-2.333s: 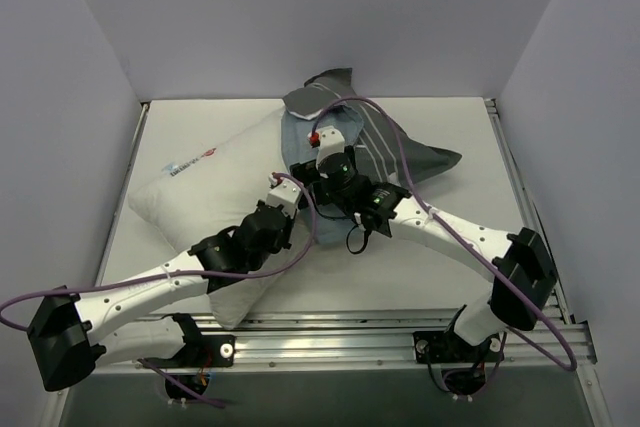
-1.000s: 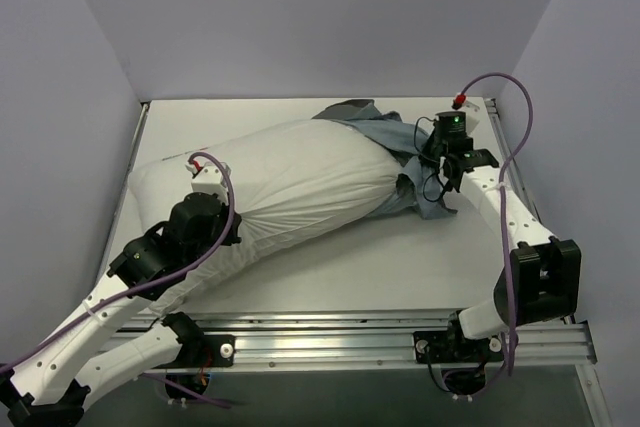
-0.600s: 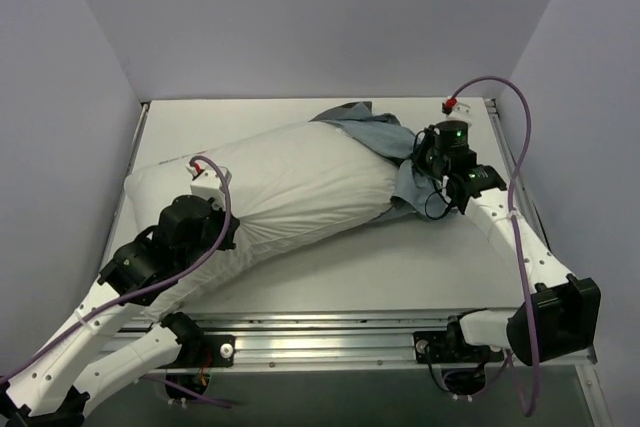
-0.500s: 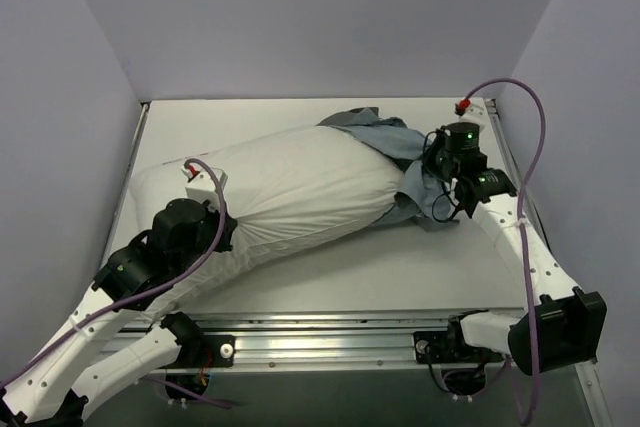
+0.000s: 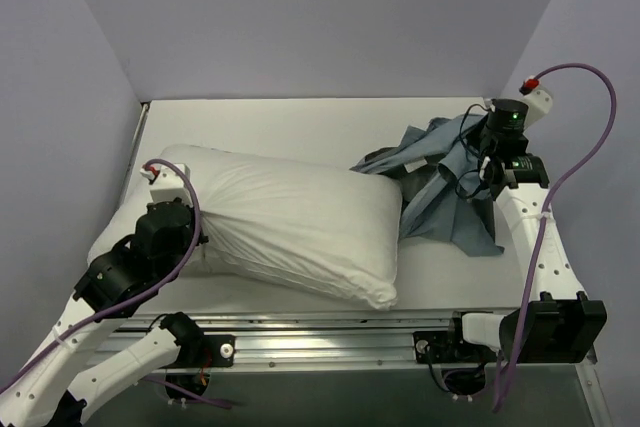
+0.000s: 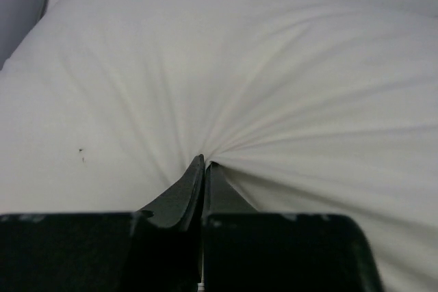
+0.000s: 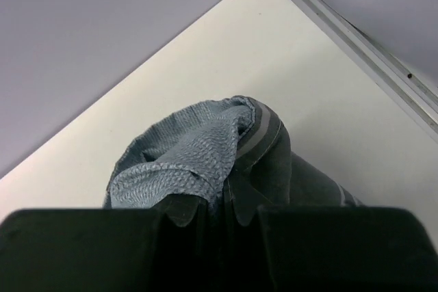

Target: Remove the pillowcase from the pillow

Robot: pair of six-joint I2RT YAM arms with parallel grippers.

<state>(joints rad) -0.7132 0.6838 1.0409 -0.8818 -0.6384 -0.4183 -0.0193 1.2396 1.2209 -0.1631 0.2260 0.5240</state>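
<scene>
The white pillow (image 5: 300,222) lies bare across the left and middle of the table. My left gripper (image 5: 203,234) is shut on a pinch of the pillow's fabric at its left end; in the left wrist view the cloth of the pillow (image 6: 274,87) puckers into my shut left gripper (image 6: 205,163). The pillowcase (image 5: 445,187), light blue with a dark grey side, hangs bunched at the right, its lower folds against the pillow's right end. My right gripper (image 5: 478,150) is shut on its upper edge. The right wrist view shows the pillowcase (image 7: 205,145) clamped in my right gripper (image 7: 219,203).
A metal rail (image 5: 350,332) runs along the table's near edge and another rail (image 7: 363,46) along its right side. Grey walls close in the left, back and right. A purple cable (image 5: 590,117) loops above the right arm.
My right gripper pulled the pillowcase right and upward, off the pillow. My left gripper drew the pillow's end back toward the near left. The pillow now lies uncovered.
</scene>
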